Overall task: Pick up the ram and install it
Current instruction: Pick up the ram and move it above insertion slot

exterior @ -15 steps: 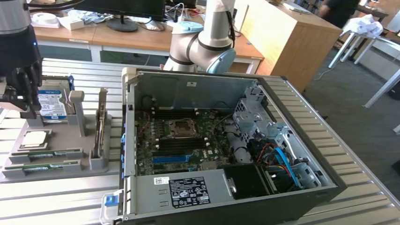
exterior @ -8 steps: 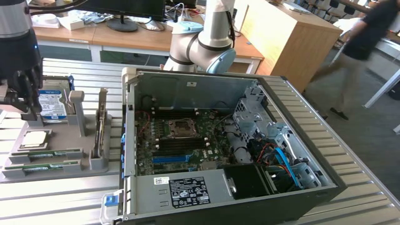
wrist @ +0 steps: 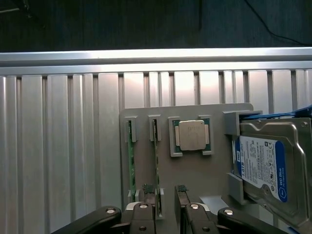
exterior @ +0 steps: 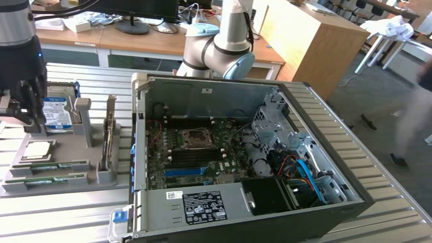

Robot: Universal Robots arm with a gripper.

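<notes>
The hard drive (wrist: pixel 263 165) beside the jaws runs off the wrist view's edge. The near ends of the ram (wrist: pixel 156 156) and its neighbouring stick (wrist: pixel 130 161) vanish behind the jaws. Far from the jaws, a blurred person (exterior: pixel 418 111) is cropped.

Ribbed aluminium table (exterior: pixel 68 217), silver, slatted top. Directly on it: open desktop computer case (exterior: pixel 202 96), lying on its side, motherboard facing up; grey parts fixture (exterior: pixel 71 149), flat on the slats, just beside the case on the exterior view's left.
</notes>
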